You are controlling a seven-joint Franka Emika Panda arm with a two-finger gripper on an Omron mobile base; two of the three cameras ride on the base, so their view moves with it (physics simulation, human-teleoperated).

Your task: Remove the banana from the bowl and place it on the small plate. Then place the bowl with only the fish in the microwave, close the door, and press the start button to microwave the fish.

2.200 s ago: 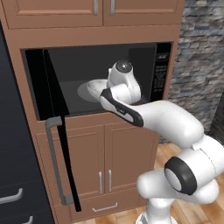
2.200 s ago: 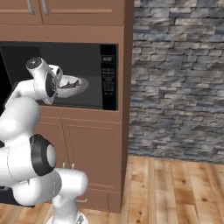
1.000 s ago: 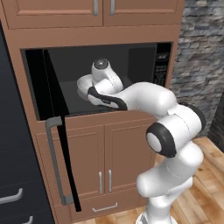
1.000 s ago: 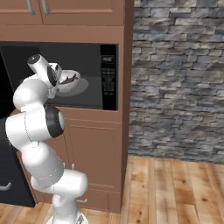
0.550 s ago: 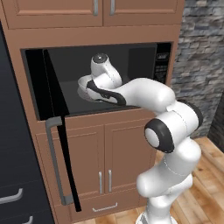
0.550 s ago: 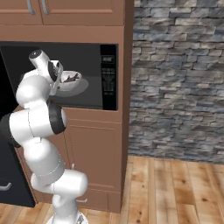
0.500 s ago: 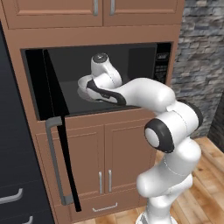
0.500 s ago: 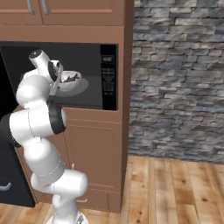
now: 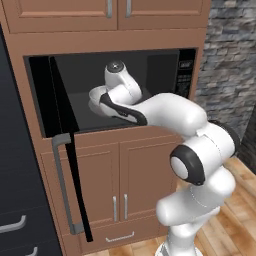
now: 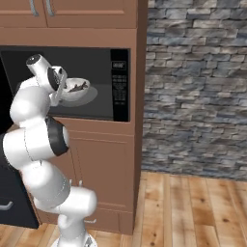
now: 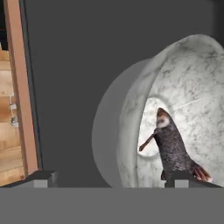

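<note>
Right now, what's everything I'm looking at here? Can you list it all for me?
microwave: one, black, built into the brown cabinetry, cavity open
door: one, glossy black with a grey bar handle, swung open at the left
bowl: one, white with grey mottling, inside the microwave cavity
fish: one, dark grey with a reddish tinge, lying in the bowl
cabinet doors: several, brown wood, above and below the microwave
stone wall: one, grey, right of the cabinetry
floor: wooden planks, light brown
robot arm: one, white with dark joints, reaching into the microwave
gripper: one, dark tips, open, one tip either side of the bowl's rim
</note>
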